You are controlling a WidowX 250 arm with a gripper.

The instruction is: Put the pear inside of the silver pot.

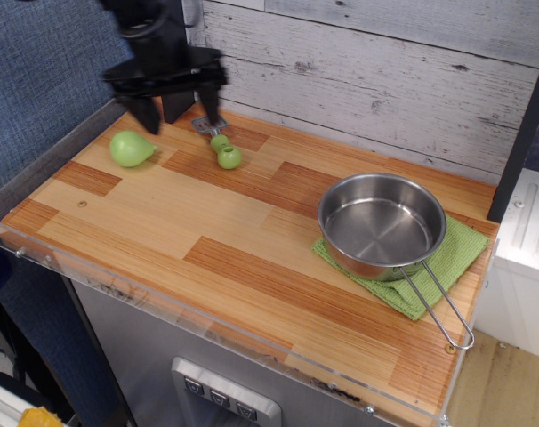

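The light-green pear (131,149) lies on the wooden table top at the far left, its tip pointing right. The silver pot (382,225) stands empty on a green cloth at the right, its wire handle pointing to the front right. My black gripper (178,113) hangs open and empty above the back left of the table, just up and to the right of the pear, not touching it.
A small spatula with a green knobbly handle (221,148) lies just right of the gripper. The green cloth (447,260) lies under the pot. A dark post (170,53) stands at the back left. A wooden plank wall (385,62) runs behind. A clear rim (207,325) edges the front.
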